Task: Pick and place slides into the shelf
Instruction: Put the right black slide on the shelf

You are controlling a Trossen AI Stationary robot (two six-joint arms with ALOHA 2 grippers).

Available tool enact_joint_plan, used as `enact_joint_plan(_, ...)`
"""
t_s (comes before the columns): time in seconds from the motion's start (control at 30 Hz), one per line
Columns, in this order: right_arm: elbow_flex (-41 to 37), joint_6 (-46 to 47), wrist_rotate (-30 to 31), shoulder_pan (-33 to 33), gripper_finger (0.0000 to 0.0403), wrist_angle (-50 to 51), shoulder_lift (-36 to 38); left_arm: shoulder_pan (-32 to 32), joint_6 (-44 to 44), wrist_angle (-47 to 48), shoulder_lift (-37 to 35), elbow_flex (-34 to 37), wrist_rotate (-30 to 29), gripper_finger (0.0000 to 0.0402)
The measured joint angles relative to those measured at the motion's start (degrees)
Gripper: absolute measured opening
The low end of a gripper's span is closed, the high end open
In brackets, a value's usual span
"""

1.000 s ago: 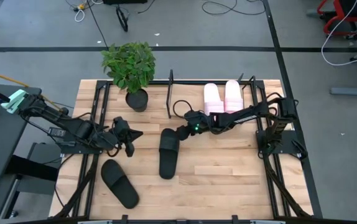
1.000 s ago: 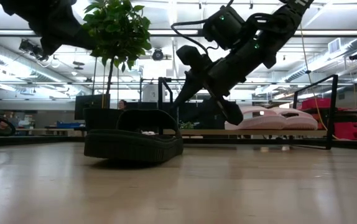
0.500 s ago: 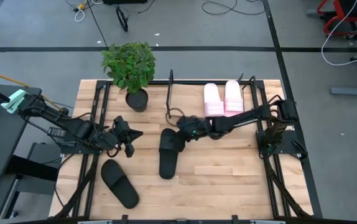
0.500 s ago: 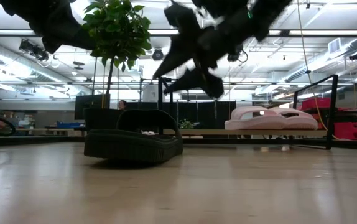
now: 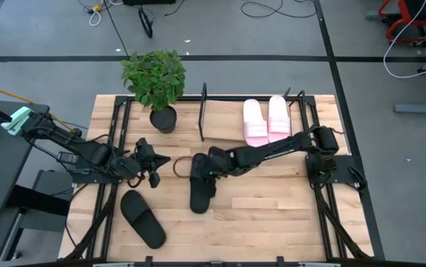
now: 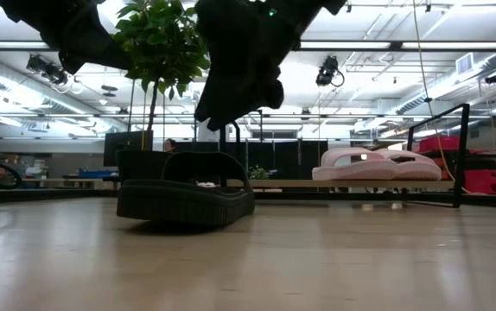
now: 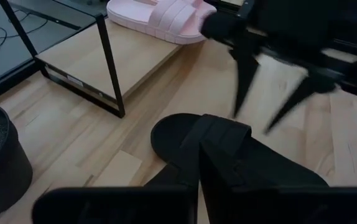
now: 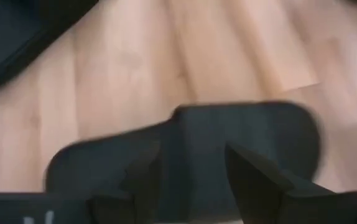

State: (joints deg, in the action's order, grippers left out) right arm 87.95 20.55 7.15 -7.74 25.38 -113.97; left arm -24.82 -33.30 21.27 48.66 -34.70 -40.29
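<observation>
A black slide (image 5: 200, 189) lies flat on its sole mid-table; it also shows in the low view (image 6: 183, 194). My right gripper (image 5: 204, 169) hovers open over its strap end, one finger over the strap (image 8: 194, 134) and the other over the bare sole, touching nothing. A second black slide (image 5: 142, 219) lies near the front left. Two pink slides (image 5: 255, 122) (image 5: 277, 117) rest side by side on the shelf's wooden base (image 5: 224, 122). My left gripper (image 5: 153, 165) waits to the left of the first black slide.
A potted plant (image 5: 157, 81) stands at the table's far left, beside the shelf's left end frame (image 5: 202, 111). The left part of the shelf's base is bare. Black arm mounting frames run along both table sides (image 5: 324, 178).
My right gripper has swung from beside the pink slides on the shelf toward the table's left and near edge. It now hangs over the strap end of the middle black slide. The slides have not moved.
</observation>
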Motion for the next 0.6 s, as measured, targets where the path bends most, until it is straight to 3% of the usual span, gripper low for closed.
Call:
enact_joint_plan(0.23, 0.9, 0.5, -2.7, -4.6, 0.0182, 6.4, -0.4, 0.0, 0.6, 0.1, 0.0, 0.0, 0.3, 0.0026)
enact_joint_plan(0.37, 0.9, 4.7, -4.6, -8.6, 0.0179, 6.5, -0.4, 0.0, 4.2, 0.0, 0.0, 0.0, 3.9, 0.0019)
enact_joint_plan(0.6, 0.9, 9.2, -2.1, -14.3, 0.0177, 5.9, -0.4, 0.0, 5.5, 0.0, 0.0, 0.0, 7.4, 0.001)
